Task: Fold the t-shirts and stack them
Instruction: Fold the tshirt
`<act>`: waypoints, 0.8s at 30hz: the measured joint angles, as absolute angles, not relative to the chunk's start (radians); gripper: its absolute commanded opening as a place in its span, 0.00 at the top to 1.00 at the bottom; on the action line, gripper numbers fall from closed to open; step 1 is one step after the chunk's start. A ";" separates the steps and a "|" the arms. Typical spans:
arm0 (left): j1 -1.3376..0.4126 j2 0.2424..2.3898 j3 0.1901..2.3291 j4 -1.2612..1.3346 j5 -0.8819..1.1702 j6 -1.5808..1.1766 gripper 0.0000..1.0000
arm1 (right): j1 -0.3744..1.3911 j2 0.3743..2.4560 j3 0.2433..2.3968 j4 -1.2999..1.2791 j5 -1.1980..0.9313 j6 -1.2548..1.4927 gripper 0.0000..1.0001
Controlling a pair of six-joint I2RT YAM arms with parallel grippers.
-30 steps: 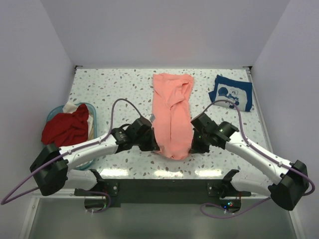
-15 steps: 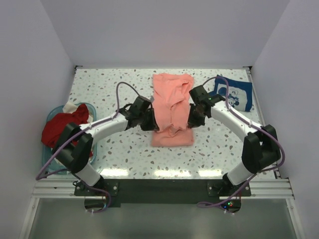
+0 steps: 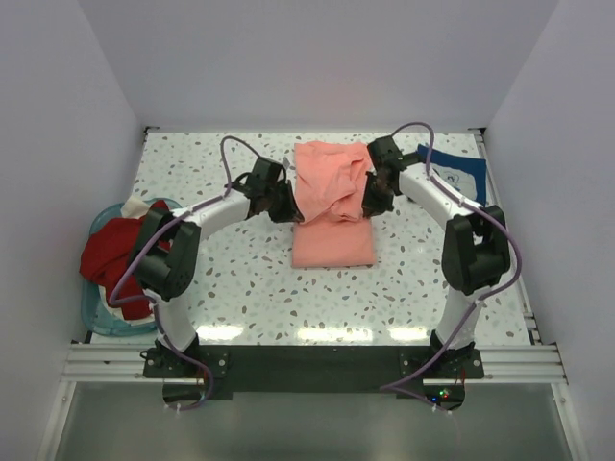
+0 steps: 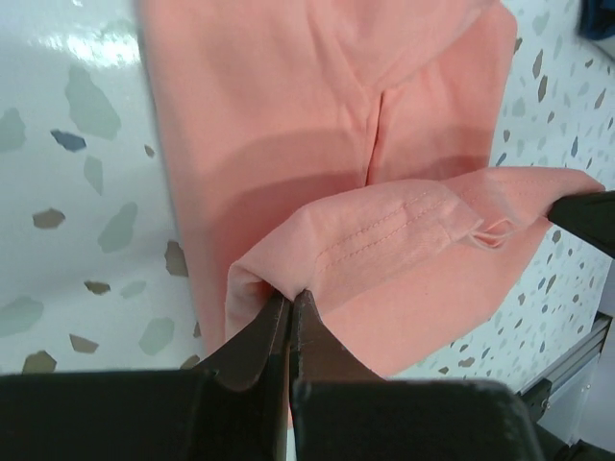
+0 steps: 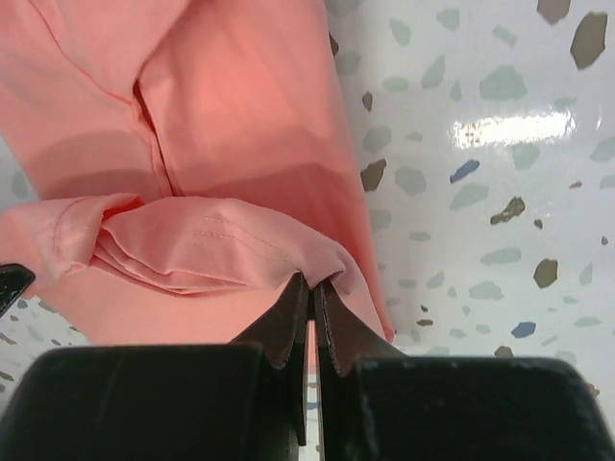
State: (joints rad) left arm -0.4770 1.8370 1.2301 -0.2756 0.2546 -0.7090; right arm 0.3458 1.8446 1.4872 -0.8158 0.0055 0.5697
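The salmon-pink t-shirt [image 3: 332, 197] lies lengthwise in the middle of the table, its near end doubled back over itself. My left gripper [image 3: 291, 206] is shut on the hem's left corner [image 4: 288, 288] and holds it above the shirt. My right gripper [image 3: 366, 205] is shut on the right corner [image 5: 312, 279]. The hem [image 4: 404, 235] sags between them. A folded navy blue t-shirt with white print [image 3: 459, 176] lies at the back right, partly behind my right arm. A dark red shirt [image 3: 120, 252] and a cream one [image 3: 144, 208] sit in the teal basket [image 3: 96, 312].
The teal basket stands at the table's left edge. White walls close the back and both sides. The speckled tabletop [image 3: 231, 279] shows bare around the pink shirt.
Both grippers have carried the pink shirt's near hem away from the front edge toward the back, folding it over the shirt. The arms are stretched out further.
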 measured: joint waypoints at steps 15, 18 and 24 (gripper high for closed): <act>-0.401 1.979 1.386 -0.268 0.236 -0.674 0.31 | 0.286 2.109 1.832 -0.861 -0.035 0.512 0.22; -0.393 1.959 1.385 -0.269 0.216 -0.664 0.30 | 0.278 2.111 1.885 -0.865 -0.046 0.500 0.21; -0.390 1.820 1.245 -0.205 0.226 -0.660 0.31 | 0.274 2.055 1.833 -0.846 -0.071 0.476 0.22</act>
